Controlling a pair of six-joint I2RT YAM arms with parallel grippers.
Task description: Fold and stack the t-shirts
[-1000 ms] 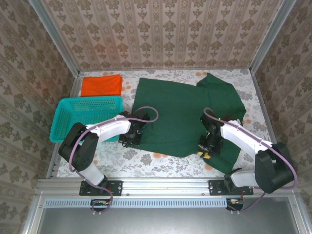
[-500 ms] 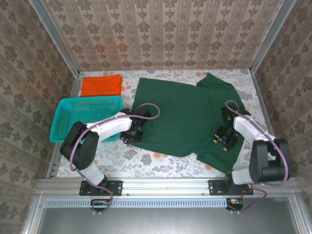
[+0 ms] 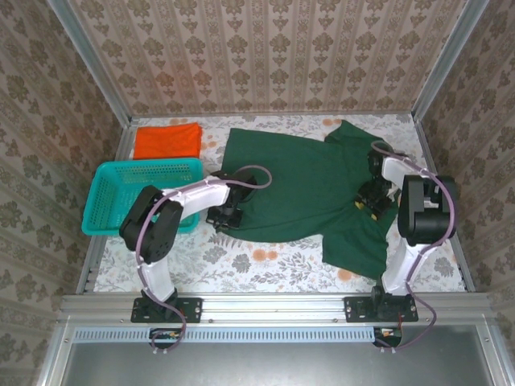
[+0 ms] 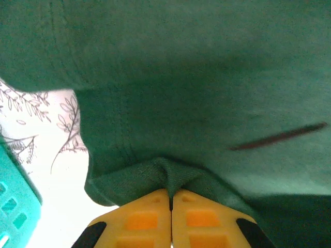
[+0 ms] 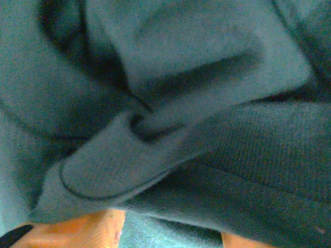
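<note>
The dark green t-shirt [image 3: 298, 181] lies spread across the middle of the table, and its lower right part [image 3: 354, 241] hangs toward the near edge. My left gripper [image 3: 225, 217] is at its near left hem. In the left wrist view the yellow jaws of that gripper [image 4: 170, 192] are shut on a pinched fold of the green t-shirt [image 4: 207, 103]. My right gripper [image 3: 368, 201] rests on the shirt's right side. Its orange fingers [image 5: 77, 230] stand apart, with bunched green t-shirt cloth [image 5: 181, 129] lying loose over them. The orange t-shirt [image 3: 166, 140] lies folded at the back left.
A teal mesh basket [image 3: 105, 201] stands at the left, just beside my left arm. Patterned walls and metal rails close the table in on three sides. Bare flowered tablecloth [image 3: 265, 261] shows along the near edge.
My right gripper has moved from the shirt's near hem to its right side, away from me, and its jaws have spread. My left gripper has shifted slightly right, drawing the hem along.
</note>
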